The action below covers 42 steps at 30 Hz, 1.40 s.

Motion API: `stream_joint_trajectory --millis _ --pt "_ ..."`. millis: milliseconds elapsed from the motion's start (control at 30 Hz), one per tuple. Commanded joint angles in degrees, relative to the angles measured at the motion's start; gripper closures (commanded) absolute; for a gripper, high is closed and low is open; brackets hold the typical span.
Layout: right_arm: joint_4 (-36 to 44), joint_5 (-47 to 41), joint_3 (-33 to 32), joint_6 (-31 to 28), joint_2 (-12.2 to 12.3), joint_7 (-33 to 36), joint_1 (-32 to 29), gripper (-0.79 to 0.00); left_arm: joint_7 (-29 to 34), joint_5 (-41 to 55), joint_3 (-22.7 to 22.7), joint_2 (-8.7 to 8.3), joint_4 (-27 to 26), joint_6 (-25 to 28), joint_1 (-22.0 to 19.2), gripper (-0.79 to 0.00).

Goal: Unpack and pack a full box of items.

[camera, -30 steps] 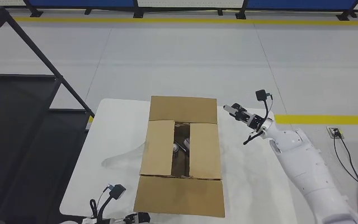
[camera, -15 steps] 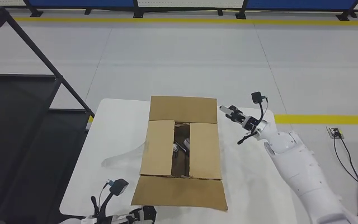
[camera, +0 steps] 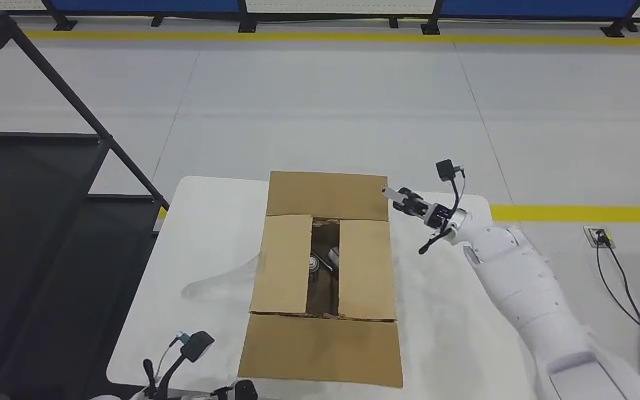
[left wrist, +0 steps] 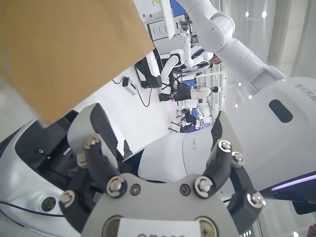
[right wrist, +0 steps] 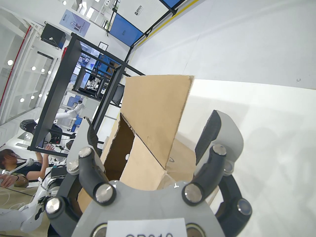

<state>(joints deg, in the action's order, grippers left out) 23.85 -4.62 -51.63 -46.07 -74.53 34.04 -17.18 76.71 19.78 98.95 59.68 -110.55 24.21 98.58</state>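
A brown cardboard box stands mid-table with its far and near flaps folded outward. The gap between the two side flaps shows dark items inside, too small to make out. My right gripper hovers at the right corner of the far flap. In the right wrist view it is open, and that flap stands between and beyond its fingers. My left gripper is open and holds nothing. It sits below the near flap at the table's front edge, where the left arm shows.
The white table has bare room on both sides of the box. A black metal rack stands close to the table's left side. Beyond the far edge lies open floor with a yellow line.
My right gripper has moved left, up to the right corner of the far flap. The left arm has moved only slightly at the front edge. The near flap shifted slightly and settled.
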Motion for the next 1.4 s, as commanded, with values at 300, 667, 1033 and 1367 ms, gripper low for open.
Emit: stream_joint_trajectory --millis 300,667,1033,1367 --pt "-5.8 -10.0 -1.1 -10.0 -2.3 9.4 2.0 -0.785 -2.6 -0.4 -1.7 -0.38 -0.1 2.9 0.5 -0.785" --pt "0.4 -14.0 -0.8 -11.9 -0.3 12.3 -0.5 -0.785 -12.5 2.7 -1.6 -0.26 -3.7 3.8 1.3 -0.785" --pt "9.5 -12.0 3.2 -11.3 4.7 12.9 -1.4 -0.785 -21.3 -1.6 -4.0 0.02 -7.7 4.7 1.2 -0.785" --pt "17.7 -11.4 5.5 -7.2 9.0 17.0 -2.5 -0.785 -28.5 -6.7 -5.2 0.21 -8.4 2.7 0.0 -0.785"
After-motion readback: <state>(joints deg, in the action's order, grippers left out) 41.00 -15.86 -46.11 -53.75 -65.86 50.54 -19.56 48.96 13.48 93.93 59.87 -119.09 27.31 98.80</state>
